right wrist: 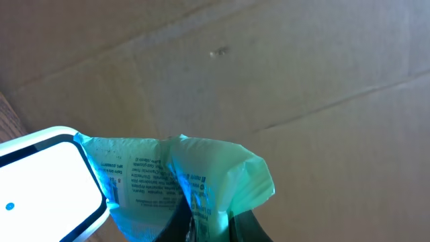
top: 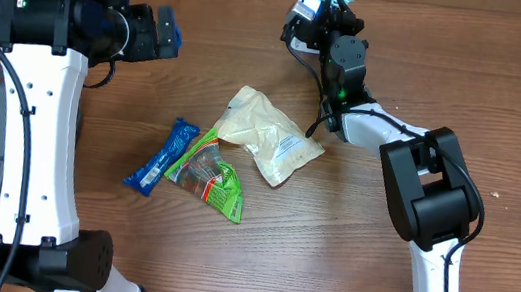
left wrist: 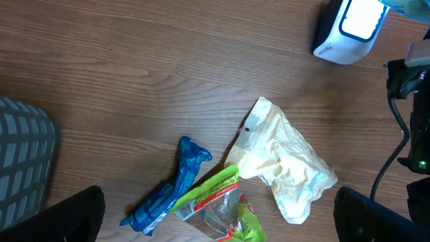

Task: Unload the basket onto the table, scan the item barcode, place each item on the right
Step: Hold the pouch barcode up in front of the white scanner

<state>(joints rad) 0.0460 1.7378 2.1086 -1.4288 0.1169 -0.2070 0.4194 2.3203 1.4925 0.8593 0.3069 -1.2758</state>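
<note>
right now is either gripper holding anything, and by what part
Right gripper pinches a green packet by one edge, beside the scanner. Left gripper is open, empty.

table [left wrist: 168, 74]: matt wood grain | teal packet [right wrist: 201, 171]: crinkled printed plastic film | scanner [left wrist: 349, 30]: smooth glossy white plastic

The green packet [right wrist: 215, 175] is cut off by the right wrist view's lower edge, its print too small to be read. The scanner [right wrist: 40, 181] is cropped at the left edge.

teal packet [right wrist: 201, 176], blue wrapper [top: 160, 156], cream bag [top: 267, 135]
</note>
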